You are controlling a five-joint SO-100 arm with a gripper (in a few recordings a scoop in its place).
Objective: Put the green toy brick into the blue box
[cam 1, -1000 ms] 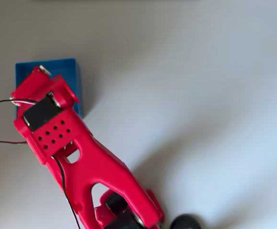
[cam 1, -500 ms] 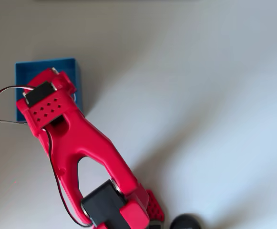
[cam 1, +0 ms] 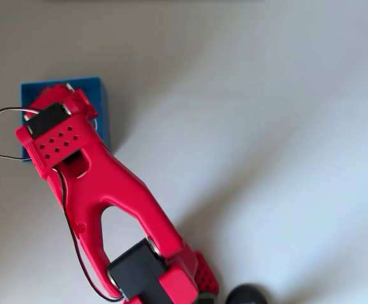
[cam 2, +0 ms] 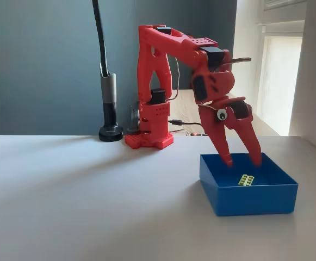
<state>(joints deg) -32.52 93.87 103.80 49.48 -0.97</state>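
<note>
In the fixed view the green toy brick (cam 2: 246, 180) lies on the bottom of the blue box (cam 2: 255, 197), studs up. My red gripper (cam 2: 242, 160) hangs just above the box's far part, open, with nothing between its fingers; the brick lies a little in front of and below the tips. From overhead, the red arm (cam 1: 101, 183) covers most of the blue box (cam 1: 102, 107) at the left, and the brick is hidden under it.
A black lamp post with a round foot (cam 2: 110, 132) stands behind the table's left part, beside the arm's red base (cam 2: 149, 138). Bare white table (cam 1: 266, 139) spreads to the right of the box in the overhead view.
The gripper has moved down and opened over the last second; the wrist stayed over the box and shifted slightly left in the last half second.
</note>
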